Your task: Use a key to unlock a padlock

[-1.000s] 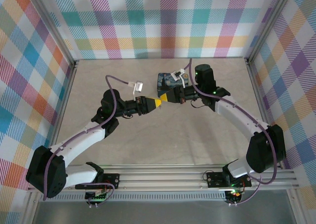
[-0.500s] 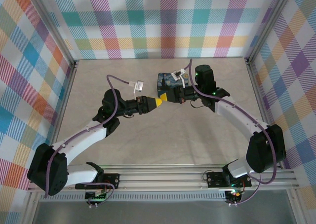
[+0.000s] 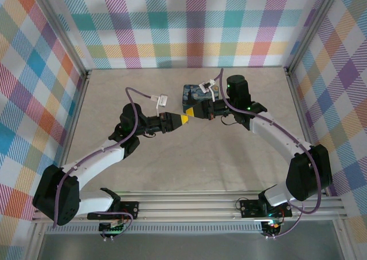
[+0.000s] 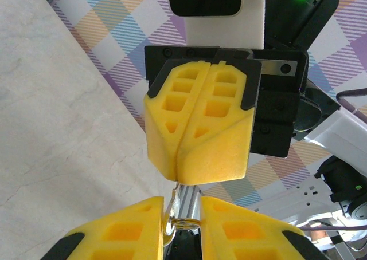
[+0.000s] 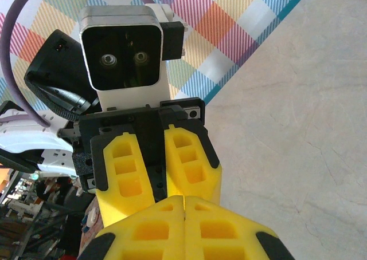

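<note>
Left wrist: left jaws barely apart, pinching silvery piece (image 4: pixel 184 212), perhaps key.

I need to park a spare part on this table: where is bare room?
Widest bare patch: the near middle, bordered by the left arm, the right arm and the front rail. The far-left corner, by the left wall, is bare too. Crowded: centre-back, where the left tool and right tool meet by the tin.

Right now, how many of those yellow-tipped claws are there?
2. The left gripper reaches in from the left and the right gripper from the right. Their yellow tips meet nose to nose on the near side of the blue tin. None seems hidden.
</note>
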